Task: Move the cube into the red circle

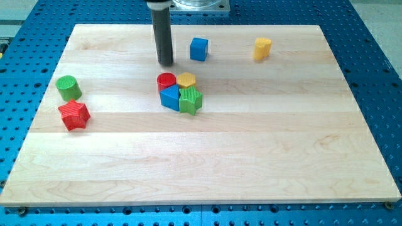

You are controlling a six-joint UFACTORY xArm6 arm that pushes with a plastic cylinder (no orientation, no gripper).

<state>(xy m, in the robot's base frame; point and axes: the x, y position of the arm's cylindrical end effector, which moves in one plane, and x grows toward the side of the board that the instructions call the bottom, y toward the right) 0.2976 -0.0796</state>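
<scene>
The blue cube (pixel 198 49) is found just to the view's right of my tip (pixel 166 64), near the bench's (pixel 251 157) top edge, the red circle (pixel 166 80) just below my tip, with no claw fitted.

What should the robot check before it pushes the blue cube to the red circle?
1. Blue cube found, near the view's top: ok.
2. Red circle found, in the centre cluster: ok.
3. My tip touches no block: ok.
4. My tip is behind the cube for the push: not ok; it sits to the cube's left, between cube and circle.
5. Path from cube to circle is free of blocks: ok, though the yellow hexagon sits right beside the circle.
6. Circle stands alone: not ok; it touches the hexagon and the blue triangle.
</scene>
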